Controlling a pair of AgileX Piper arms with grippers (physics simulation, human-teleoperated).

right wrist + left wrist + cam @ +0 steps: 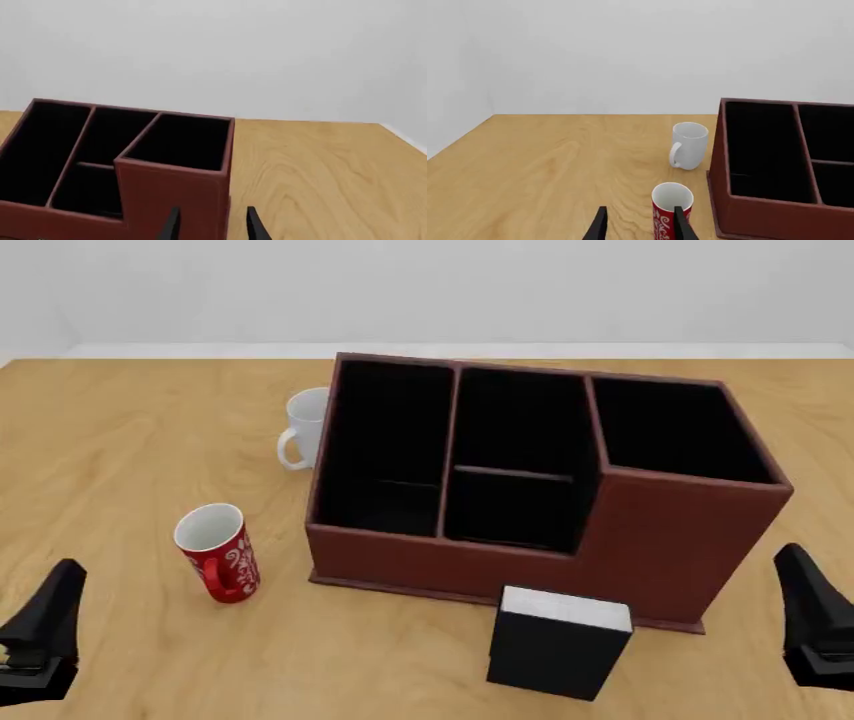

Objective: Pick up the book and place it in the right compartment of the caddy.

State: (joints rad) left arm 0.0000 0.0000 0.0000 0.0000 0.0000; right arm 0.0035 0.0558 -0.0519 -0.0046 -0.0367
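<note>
Left gripper (639, 225): jaws parted, nothing between them; low at the near left table edge, well left of the caddy and apart from it.
Right gripper (212, 222): jaws likewise parted and empty; low at the near right edge, just right of the caddy's near right corner, aimed at that corner in the right wrist view.
Red mug (218, 552): upright, white inside, white lettering on the side; near the caddy's left wall, toward its front left corner, not touching; closest thing ahead of the left gripper.
White mug (304, 428): upright, handle turned away from the caddy; just beside the caddy's left wall toward the back, partly hidden behind that wall in the front view.
Book (557, 641): black, stood upright with white page edge on top; just in front of the caddy's front wall, below the step to the tall section; contact with the wall impossible to tell.
Caddy (667, 540): reddish-brown, mid-table, slightly turned.
Right compartment of the caddy (674, 430): tallest walls, black lining, nothing seen inside.
Table (120, 440): light wood under everything.
</note>
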